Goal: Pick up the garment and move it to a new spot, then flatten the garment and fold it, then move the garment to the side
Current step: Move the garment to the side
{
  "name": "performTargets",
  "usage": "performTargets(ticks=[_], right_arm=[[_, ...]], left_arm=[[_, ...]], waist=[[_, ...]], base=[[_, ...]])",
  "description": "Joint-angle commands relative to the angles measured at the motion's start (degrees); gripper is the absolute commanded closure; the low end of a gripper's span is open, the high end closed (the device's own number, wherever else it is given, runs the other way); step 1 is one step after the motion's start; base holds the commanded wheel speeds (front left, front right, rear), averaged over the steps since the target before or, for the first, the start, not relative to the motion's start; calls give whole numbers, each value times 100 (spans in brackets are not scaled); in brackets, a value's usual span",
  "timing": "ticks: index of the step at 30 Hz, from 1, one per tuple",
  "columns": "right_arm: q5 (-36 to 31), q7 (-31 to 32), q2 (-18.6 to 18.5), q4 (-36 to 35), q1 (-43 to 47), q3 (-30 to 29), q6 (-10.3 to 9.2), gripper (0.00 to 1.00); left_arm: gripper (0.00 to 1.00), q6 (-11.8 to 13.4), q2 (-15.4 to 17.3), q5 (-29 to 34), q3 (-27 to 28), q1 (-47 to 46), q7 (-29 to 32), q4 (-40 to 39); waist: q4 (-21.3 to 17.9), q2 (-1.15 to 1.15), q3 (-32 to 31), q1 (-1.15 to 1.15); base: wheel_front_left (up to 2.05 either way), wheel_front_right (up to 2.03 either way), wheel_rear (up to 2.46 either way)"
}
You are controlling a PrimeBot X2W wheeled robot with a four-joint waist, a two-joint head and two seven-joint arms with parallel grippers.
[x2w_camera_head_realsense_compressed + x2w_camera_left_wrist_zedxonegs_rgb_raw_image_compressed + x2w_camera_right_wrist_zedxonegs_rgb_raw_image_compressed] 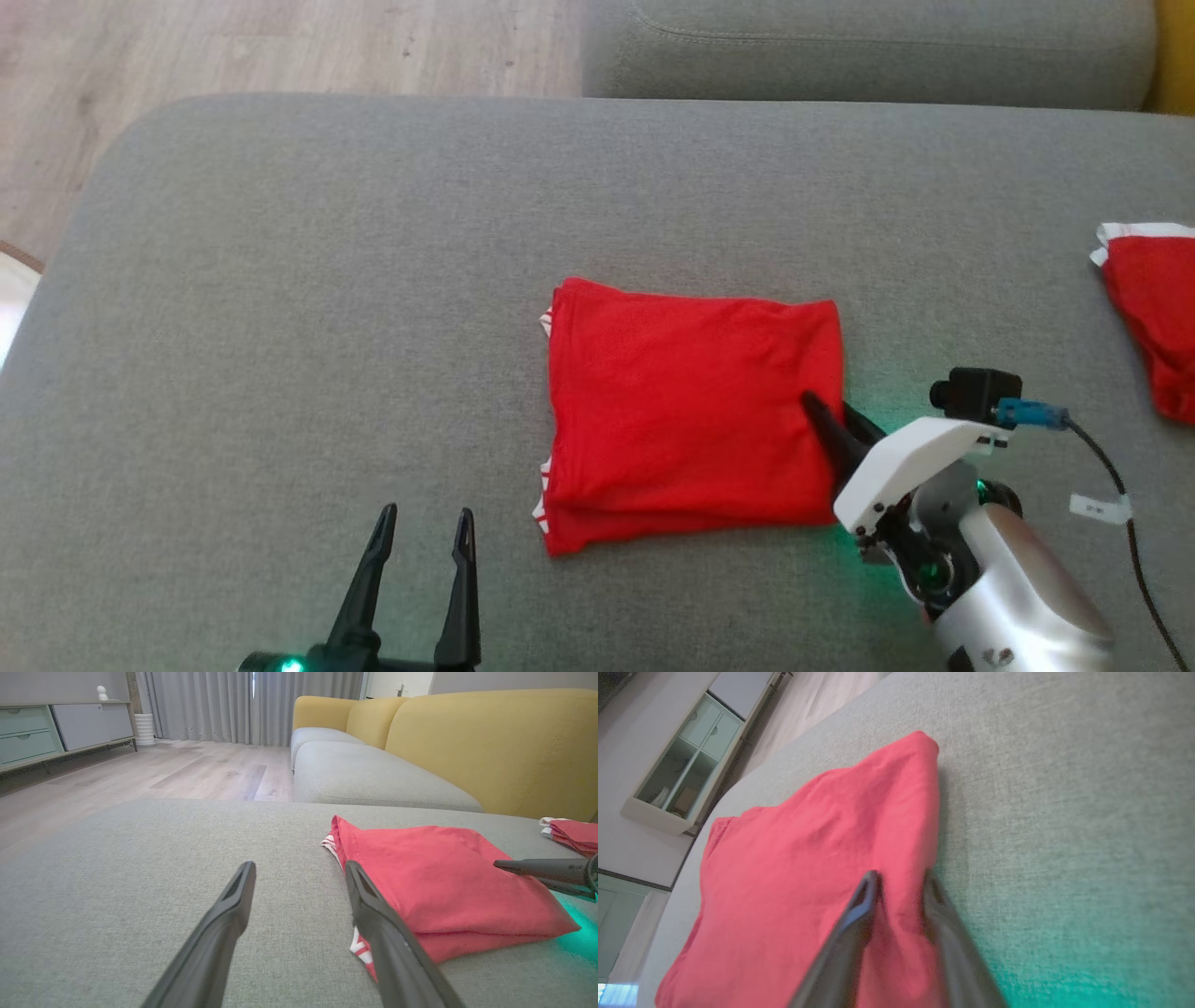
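A grey sofa seat (280, 280) spreads wide, with yellow backrests (490, 742) behind. Beyond lie wooden floor (163, 770), grey curtains (210, 704) and a pale sideboard (56, 728) — a red-and-white cloth (1153, 308) lies at the seat's right edge.

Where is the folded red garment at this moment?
Head view: the garment lies near the middle of the grey cushion, with the right hand at its right edge.

This is a living room in a home. There is a big yellow sofa (490, 742) with soft grey seats (373, 777), long grey curtains (210, 704), a wooden floor (163, 772), and a low cabinet (88, 723) with drawers (23, 735).
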Motion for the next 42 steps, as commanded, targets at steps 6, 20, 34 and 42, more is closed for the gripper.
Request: performTargets(ticks=[6,20,34,42], right_arm=[[659,-45,-457,-700,-194,271,37,100],[149,626,-2559,-1677,-981,-99,37,100],[-358,1200,-3743,-2096,-1576,-832,37,100],[-722,1269,-3891,-2124,-1523,-1333,37,100]], left_arm=[[0,-129,-61,64,163,-272,-55,-319],[0,-62,-61,174,471,-639,-55,-613],[0,-257,-54,415,594,-1181,-55,-791],[0,-286,-55,450,621,-1275,-55,-730]], waist=[[-234,0,89,-1],[-1084,0,884,-1],[-1354,0,1630,-1],[-1318,0,1723,-1]], base=[[0,0,0],[0,0,0],[0,0,0],[0,0,0]])
